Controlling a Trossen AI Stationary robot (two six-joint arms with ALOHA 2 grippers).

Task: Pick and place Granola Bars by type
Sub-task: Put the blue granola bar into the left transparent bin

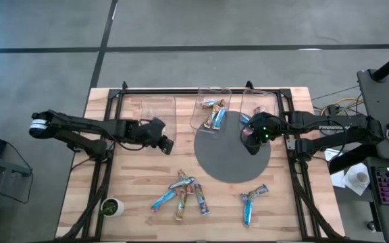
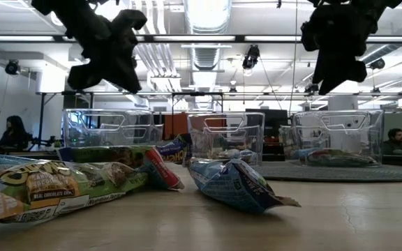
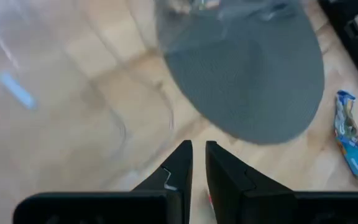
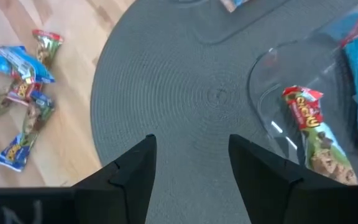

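Three bins [image 1: 211, 108] line the bench [image 1: 140, 175] rear edge; two hold bars. Loose Granola Bars [image 1: 184, 192] lie near the front edge; cup [image 1: 111, 206] at front-left corner.

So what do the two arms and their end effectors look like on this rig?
Both arms are dark, near black, jointed links. The left arm has a white band at its outer end. The right arm carries pale lettering along one link and green lights near the wrist. The left end effector and the right end effector each have two black, wedge-shaped fingers.
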